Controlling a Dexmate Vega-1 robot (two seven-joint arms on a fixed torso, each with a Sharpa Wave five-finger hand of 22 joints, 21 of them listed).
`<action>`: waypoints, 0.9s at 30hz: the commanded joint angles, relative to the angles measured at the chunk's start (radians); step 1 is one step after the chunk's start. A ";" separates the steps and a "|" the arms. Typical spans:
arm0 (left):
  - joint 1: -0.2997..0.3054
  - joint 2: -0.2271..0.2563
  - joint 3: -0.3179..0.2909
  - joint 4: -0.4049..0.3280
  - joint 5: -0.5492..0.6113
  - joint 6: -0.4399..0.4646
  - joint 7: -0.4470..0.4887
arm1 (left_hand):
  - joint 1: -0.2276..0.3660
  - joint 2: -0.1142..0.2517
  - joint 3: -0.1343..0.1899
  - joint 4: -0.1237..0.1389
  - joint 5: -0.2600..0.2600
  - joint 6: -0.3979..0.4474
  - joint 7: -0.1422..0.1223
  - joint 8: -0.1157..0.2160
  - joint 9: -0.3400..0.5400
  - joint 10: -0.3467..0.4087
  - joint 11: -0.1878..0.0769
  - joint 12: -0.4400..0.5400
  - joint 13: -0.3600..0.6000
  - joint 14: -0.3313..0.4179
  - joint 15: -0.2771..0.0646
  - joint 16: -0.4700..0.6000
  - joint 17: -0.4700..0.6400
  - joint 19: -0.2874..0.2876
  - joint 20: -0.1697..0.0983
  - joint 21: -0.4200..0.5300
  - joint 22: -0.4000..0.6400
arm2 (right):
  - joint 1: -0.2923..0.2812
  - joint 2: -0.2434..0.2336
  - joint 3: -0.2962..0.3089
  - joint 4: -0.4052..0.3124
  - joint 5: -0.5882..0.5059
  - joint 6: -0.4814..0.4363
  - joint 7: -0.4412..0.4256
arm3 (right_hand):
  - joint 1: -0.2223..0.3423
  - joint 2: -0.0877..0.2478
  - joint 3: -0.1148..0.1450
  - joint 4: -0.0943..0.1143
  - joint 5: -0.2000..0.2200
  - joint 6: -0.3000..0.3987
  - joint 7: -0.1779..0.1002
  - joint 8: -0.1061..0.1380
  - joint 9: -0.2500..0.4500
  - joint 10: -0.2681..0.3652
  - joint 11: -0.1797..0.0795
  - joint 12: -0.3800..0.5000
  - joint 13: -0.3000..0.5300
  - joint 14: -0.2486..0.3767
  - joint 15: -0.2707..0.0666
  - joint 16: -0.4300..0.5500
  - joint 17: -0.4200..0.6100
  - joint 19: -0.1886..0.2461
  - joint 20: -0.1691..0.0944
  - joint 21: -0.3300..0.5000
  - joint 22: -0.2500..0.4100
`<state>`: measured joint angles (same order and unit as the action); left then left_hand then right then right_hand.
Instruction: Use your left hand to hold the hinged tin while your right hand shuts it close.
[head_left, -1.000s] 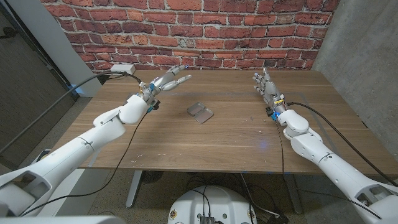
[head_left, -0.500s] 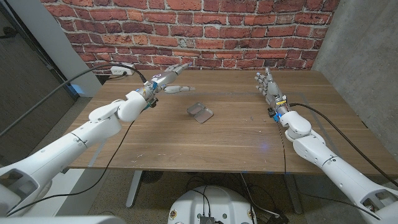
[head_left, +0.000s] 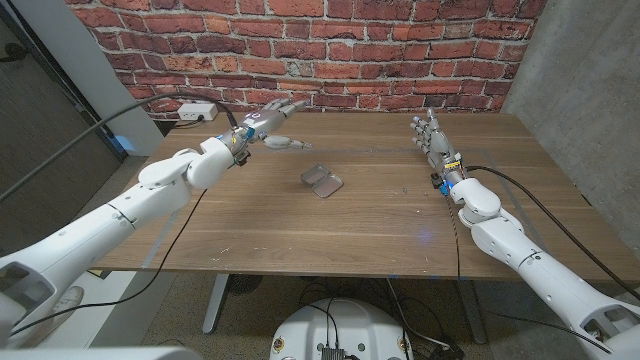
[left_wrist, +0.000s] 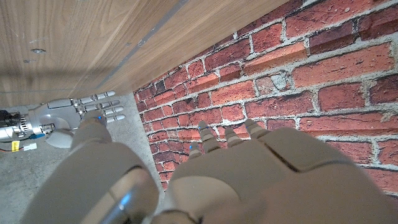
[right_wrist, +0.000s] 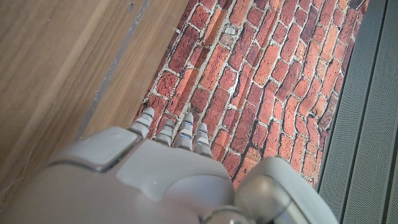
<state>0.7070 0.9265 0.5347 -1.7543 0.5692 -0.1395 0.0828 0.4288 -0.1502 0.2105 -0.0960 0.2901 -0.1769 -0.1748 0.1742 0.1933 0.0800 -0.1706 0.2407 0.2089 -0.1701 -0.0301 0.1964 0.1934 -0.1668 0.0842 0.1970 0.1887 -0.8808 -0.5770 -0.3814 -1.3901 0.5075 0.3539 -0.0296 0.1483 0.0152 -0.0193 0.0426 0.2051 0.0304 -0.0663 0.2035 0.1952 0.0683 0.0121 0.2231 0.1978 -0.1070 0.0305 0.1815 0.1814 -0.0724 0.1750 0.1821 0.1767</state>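
Observation:
The hinged tin (head_left: 322, 181) is small and grey and lies open near the middle of the wooden table (head_left: 380, 225), its two halves side by side. My left hand (head_left: 268, 124) hovers above the table behind and to the left of the tin, well apart from it, with its fingers spread toward the brick wall and nothing in them. The left wrist view shows that hand's fingertips pointing toward the bricks. My right hand (head_left: 428, 139) stands upright at the right of the table, fingers apart and holding nothing, far from the tin; its palm (right_wrist: 155, 168) fills the lower part of the right wrist view.
A white box (head_left: 195, 112) with a cable sits at the table's far left corner, close to my left hand. A brick wall (head_left: 330, 50) runs behind the table and a grey concrete pillar (head_left: 590, 90) stands at the right.
My left hand has turned at the wrist, staying roughly in place. The right hand and the tin have stayed put.

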 joint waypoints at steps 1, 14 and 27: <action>-0.095 0.003 0.041 0.036 0.042 -0.051 -0.120 | 0.041 0.026 0.016 -0.012 0.004 -0.308 0.005 0.007 0.005 -0.015 -0.025 -0.005 0.003 -0.114 0.006 0.001 0.003 -0.020 -0.007 0.006 0.001 | 0.013 0.007 -0.002 0.015 0.007 -0.005 0.009 | 0.001 0.001 -0.003 0.002 0.002 0.003 -0.004 0.006 0.003 0.007 -0.003 0.006 0.003 0.002 0.002 0.006 0.003 -0.001 -0.001 0.010 0.004; -0.187 0.001 0.101 0.058 0.220 -0.134 -0.151 | 0.116 0.054 0.038 -0.039 0.002 -0.349 0.022 0.013 0.005 -0.074 -0.013 -0.028 0.009 -0.148 0.011 -0.005 0.003 -0.047 -0.004 0.001 0.001 | -0.002 0.005 0.004 0.002 0.008 -0.019 -0.017 | 0.000 0.003 -0.004 0.002 0.001 0.007 -0.002 0.007 0.003 0.011 -0.004 0.008 0.002 0.004 0.003 0.007 0.003 0.000 -0.002 0.011 0.004; -0.181 0.008 0.114 0.065 0.362 -0.158 -0.032 | 0.157 0.051 0.039 -0.051 0.003 -0.337 0.038 0.030 0.006 -0.075 -0.015 -0.019 0.019 -0.135 0.003 0.005 0.006 -0.033 -0.009 0.011 0.002 | 0.014 0.011 -0.001 0.017 0.005 -0.026 -0.017 | -0.001 0.005 -0.004 0.003 0.001 0.007 -0.001 0.006 0.002 0.013 -0.002 0.009 0.002 0.004 0.003 0.007 0.003 0.000 -0.002 0.011 0.004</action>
<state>0.5345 0.9292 0.6333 -1.7020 0.8215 -0.2703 -0.0340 0.5726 -0.0983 0.2472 -0.1409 0.2901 -0.1751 -0.1372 0.1932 0.1981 -0.0065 -0.1775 0.2124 0.2218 -0.1717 -0.0212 0.1926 0.1932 -0.1721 0.0787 0.1970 0.1886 -0.8780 -0.5698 -0.3804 -1.3846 0.5160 0.3325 -0.0439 0.1483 0.0152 -0.0192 0.0427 0.2051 0.0302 -0.0661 0.2035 0.1954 0.0736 0.0068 0.2231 0.1977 -0.1070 0.0305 0.1814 0.1816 -0.0723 0.1750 0.1887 0.1768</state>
